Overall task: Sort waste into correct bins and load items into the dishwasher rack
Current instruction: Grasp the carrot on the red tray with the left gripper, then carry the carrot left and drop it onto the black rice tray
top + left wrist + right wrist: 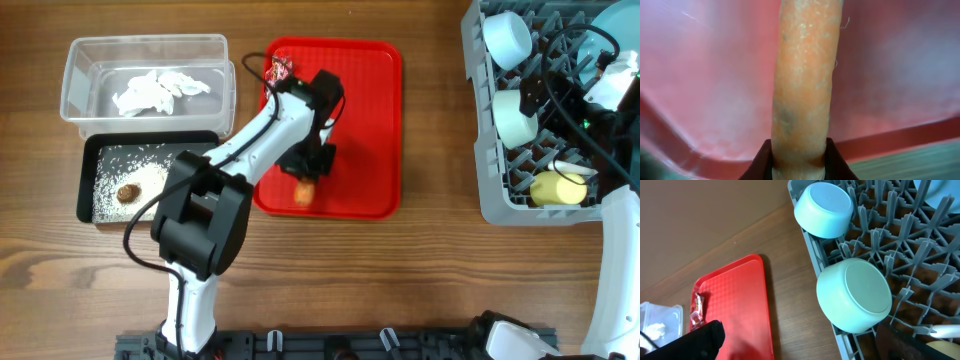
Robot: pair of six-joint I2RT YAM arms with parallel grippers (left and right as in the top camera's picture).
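The left pincer (799, 167) pinches 1 end of the orange carrot (802, 85), a finger pressed on each side. The carrot reaches out ahead of it over the red tray (370, 120). The right pincer (797, 342) is spread wide at the edge of the grey dishwasher rack (900, 245). The nearer bowl (855, 295) sits upturned just ahead, and the farther bowl (824, 209) is beyond it.

Right half of flat red plastic tray (370, 110) bare, open from above; left side blocked by black-and-white left arm (262, 130) over orange carrot (304, 192) nr front rim
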